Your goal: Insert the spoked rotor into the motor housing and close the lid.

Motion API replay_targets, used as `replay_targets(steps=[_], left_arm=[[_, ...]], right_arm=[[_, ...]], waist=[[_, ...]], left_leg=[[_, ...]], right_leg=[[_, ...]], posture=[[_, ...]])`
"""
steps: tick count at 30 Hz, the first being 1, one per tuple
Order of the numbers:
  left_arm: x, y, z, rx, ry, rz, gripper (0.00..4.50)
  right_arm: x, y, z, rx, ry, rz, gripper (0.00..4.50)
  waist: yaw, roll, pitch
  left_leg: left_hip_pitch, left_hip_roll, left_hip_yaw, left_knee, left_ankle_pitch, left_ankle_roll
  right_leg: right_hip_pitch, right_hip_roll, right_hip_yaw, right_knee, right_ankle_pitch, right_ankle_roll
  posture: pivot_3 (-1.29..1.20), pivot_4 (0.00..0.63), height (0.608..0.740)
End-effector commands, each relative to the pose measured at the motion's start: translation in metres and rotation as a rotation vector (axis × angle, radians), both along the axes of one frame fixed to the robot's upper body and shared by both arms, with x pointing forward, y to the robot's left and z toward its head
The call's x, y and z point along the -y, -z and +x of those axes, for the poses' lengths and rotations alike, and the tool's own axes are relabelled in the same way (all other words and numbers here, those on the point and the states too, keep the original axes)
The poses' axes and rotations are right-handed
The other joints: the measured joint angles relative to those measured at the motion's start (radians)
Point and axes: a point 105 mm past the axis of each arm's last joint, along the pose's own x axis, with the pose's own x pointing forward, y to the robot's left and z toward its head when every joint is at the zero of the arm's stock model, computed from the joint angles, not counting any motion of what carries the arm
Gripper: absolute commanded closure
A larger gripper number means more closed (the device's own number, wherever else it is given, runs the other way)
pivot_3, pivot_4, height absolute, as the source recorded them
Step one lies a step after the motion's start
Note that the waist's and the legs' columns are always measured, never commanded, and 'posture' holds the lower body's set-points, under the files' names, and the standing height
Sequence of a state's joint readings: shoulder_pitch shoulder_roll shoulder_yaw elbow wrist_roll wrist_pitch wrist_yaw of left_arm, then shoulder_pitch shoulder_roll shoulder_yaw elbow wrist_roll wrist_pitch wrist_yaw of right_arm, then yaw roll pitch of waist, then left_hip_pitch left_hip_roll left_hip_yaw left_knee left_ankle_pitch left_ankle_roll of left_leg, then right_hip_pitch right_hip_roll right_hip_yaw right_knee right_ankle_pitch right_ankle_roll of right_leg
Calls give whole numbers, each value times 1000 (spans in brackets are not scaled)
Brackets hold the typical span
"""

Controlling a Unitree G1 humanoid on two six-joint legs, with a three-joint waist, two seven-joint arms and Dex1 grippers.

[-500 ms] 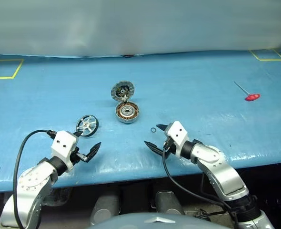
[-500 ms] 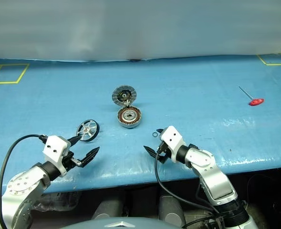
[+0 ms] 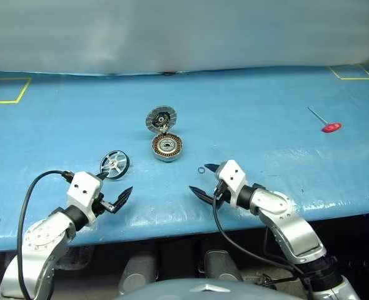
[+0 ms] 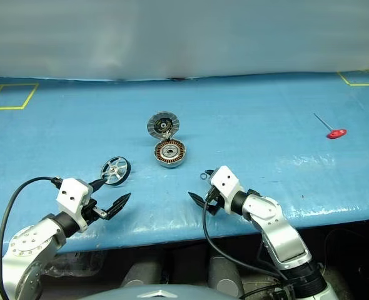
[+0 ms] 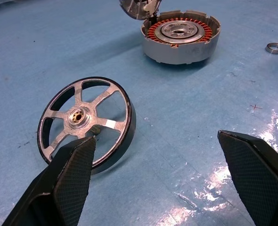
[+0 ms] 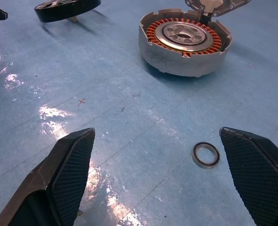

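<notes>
On the blue table (image 3: 266, 106), the spoked rotor (image 3: 114, 164) stands tilted on its rim, just ahead of the left hand (image 3: 112, 193) and a little toward the middle of the table. This is the relation that matters for the coming move: the left hand is clearly the nearer one, and in the left wrist view the wheel lies close in front of one of its 2 fingers (image 5: 73, 179), with the open face turned toward the hand. Its axle leans, so I judge a grip across the rim will be easier than one from above.

Both hands are spread wide and hold nothing. The right hand (image 3: 204, 180) hovers over the table nearer the middle, with a small metal ring (image 6: 206, 155) lying just beside it.

The motor housing (image 3: 167, 147) sits farther back, between the 2 hands, copper windings facing up. The lid (image 3: 161, 119) stands open behind it, joined at the far edge.

The table cover is glossy and a bit wrinkled, with yellow tape marks at the corners. A red-handled tool (image 3: 325, 121) lies well apart on the right. Behind is a pale wall.
</notes>
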State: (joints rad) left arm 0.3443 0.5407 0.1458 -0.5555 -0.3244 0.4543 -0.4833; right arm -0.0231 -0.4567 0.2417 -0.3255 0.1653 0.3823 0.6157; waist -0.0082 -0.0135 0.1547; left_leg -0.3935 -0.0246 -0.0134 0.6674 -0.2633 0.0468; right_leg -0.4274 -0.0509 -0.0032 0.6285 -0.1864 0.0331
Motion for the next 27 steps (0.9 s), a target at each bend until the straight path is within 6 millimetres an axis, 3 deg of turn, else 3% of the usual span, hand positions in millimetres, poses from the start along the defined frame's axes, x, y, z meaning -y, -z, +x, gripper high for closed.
replay_targets(steps=[1, 20, 27], left_arm=[[0, -8, 0, 29, 4, 3, 0], [2, -7, -1, 24, 8, -2, 0], [3, -6, -2, 16, 18, -6, 0]], right_arm=[[-4, -8, -1, 28, -18, 12, 29], [-4, -7, -3, 21, -17, 14, 29], [-1, -25, 4, 9, -19, 14, 29]], waist=[[-1, 0, 0], [0, 0, 0], [-2, 0, 0]], left_leg=[[0, 0, 0, 0, 0, 0], [0, 0, 0, 0, 0, 0], [0, 0, 0, 0, 0, 0]], right_leg=[[0, 0, 0, 0, 0, 0], [0, 0, 0, 0, 0, 0], [0, 0, 0, 0, 0, 0]], posture=[[0, 150, 740], [0, 150, 740], [0, 150, 740]])
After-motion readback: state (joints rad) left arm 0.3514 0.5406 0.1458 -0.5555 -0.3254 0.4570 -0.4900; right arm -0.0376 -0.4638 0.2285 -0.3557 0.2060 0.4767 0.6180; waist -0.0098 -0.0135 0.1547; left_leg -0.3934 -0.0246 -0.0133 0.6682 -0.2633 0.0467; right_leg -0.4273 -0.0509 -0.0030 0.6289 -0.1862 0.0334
